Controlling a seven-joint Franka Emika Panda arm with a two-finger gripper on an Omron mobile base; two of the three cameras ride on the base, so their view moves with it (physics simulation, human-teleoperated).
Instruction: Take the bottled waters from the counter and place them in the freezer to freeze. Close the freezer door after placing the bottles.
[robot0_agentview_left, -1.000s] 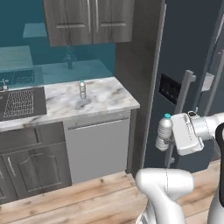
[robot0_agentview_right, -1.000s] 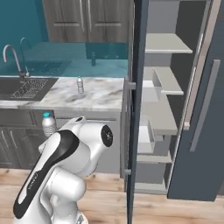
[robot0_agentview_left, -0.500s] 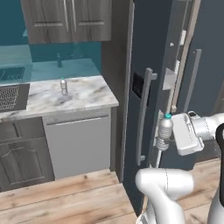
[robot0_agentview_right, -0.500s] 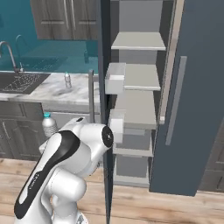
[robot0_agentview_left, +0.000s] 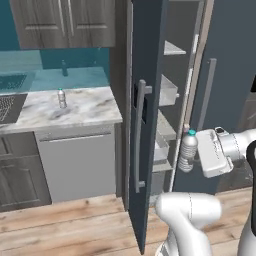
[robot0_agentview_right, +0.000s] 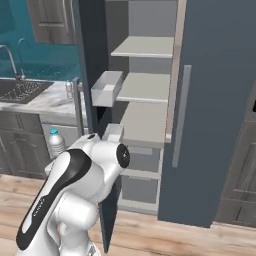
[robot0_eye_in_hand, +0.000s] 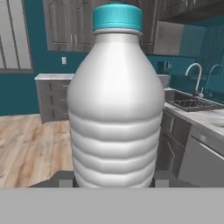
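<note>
Gripper (robot0_agentview_left: 196, 159): clamped on the lower body of a bottled water (robot0_agentview_left: 188, 151), holding it upright with its blue cap on top. In the hand view the bottle (robot0_eye_in_hand: 116, 100) stands between the two dark finger tips (robot0_eye_in_hand: 161, 178).
Held bottle: in the air in front of the open freezer (robot0_agentview_left: 170, 100), level with its lower shelves; in the right base view it (robot0_agentview_right: 56, 143) shows just left of the white arm.
Second bottle (robot0_agentview_left: 61, 98): upright on the counter (robot0_agentview_left: 90, 107), well apart from the gripper, left of the freezer.
Freezer door (robot0_agentview_left: 145, 115): swung open, its edge towards the camera, long grey bar handle (robot0_agentview_left: 138, 135) on its outer face. A white bin (robot0_agentview_right: 106, 89) sits on its inner side.
Freezer interior: pale grey shelves (robot0_agentview_right: 147, 87) stacked one above another.
Right-hand panel (robot0_agentview_right: 210, 110): dark blue-grey, shut, with its own grey handle.
Sink (robot0_agentview_right: 20, 90): dark, set into the counter, faucet behind it.
Floor (robot0_agentview_left: 65, 227): light wood planks.
</note>
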